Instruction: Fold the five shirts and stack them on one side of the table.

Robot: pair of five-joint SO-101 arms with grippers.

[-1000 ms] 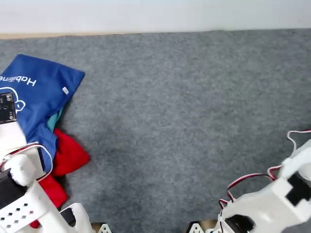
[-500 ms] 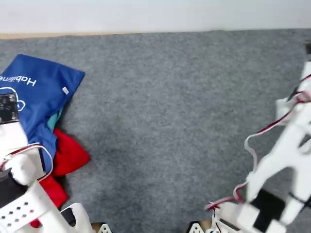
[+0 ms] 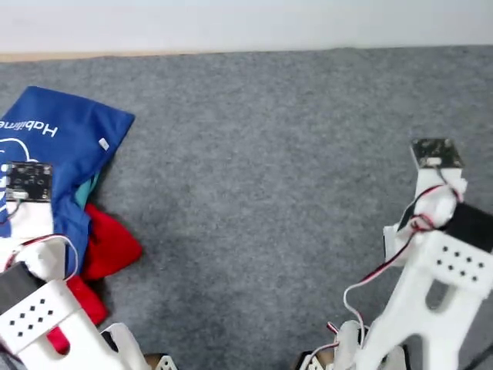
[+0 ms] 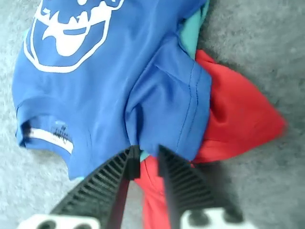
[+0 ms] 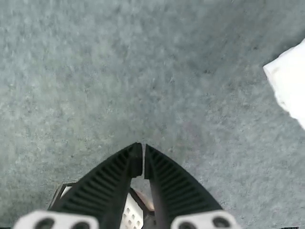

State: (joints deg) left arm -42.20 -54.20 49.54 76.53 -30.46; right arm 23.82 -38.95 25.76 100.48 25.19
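We see the blue shirt (image 3: 65, 146) lying near-to-far; left fingers (image 4: 116, 174) narrowly parted at its edge, right fingers (image 5: 116, 174) closed, empty.

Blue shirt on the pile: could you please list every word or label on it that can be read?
White lettering across the blue shirt, upside down in the high view: roughly 'Habitime'.
Neck label: too small to read.
White graphic: a picture, no letters.

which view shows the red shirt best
The left wrist view: the red shirt sticks out large from under the blue shirt. The high view shows it partly behind the left arm.
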